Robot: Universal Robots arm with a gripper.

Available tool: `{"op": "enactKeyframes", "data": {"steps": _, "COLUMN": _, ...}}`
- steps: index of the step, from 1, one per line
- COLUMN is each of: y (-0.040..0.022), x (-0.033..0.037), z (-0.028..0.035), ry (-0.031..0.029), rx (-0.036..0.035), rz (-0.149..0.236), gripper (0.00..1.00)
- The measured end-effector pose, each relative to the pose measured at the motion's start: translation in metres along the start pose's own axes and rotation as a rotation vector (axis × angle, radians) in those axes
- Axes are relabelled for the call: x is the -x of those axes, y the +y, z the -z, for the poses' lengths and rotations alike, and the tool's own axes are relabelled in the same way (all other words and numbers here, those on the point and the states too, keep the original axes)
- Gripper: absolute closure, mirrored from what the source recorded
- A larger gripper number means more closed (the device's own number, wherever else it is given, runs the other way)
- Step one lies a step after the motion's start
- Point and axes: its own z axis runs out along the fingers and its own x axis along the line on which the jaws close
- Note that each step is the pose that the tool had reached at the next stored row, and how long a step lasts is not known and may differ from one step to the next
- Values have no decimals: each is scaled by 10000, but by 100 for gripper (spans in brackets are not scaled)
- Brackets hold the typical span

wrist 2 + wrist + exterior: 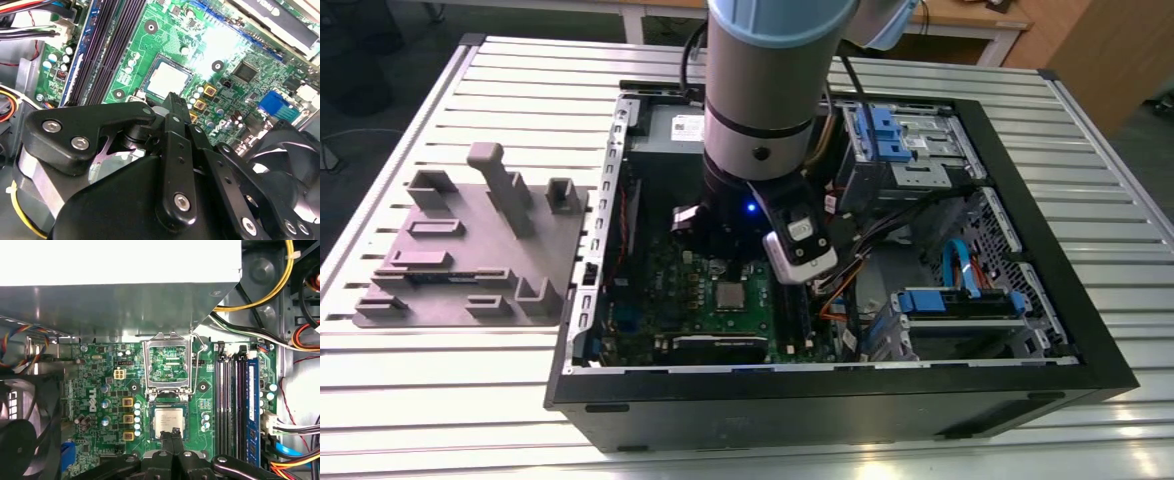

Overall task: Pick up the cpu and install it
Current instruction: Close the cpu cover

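I find the cpu (728,293) lying flat on the green board (670,290), with the load frame (146,365) hinged open to admit it. In the exterior view my gripper (727,268) stands at the cpu's twelve o'clock. Its fingers (169,444) are pressed together and empty.

Open black computer case (827,415) on slatted metal table (440,400). Green board (670,285) inside, blue drive brackets (958,302) toward exterior view's right. Grey moulded tray (480,255) beside case, exterior view's left.
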Motion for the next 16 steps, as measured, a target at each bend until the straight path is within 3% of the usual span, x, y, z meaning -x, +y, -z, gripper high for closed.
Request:
{"op": "enactKeyframes", "data": {"steps": 4, "y": 1, "x": -1, "z": 48, "ry": 1, "rx": -1, "rz": 0, "gripper": 90}}
{"op": "enactKeyframes", "data": {"steps": 12, "y": 1, "x": -1, "z": 55, "ry": 0, "rx": 0, "rz": 5, "gripper": 90}}
{"op": "enactKeyframes", "data": {"steps": 16, "y": 0, "x": -1, "z": 54, "ry": 8, "rx": -14, "rz": 535, "gripper": 90}}
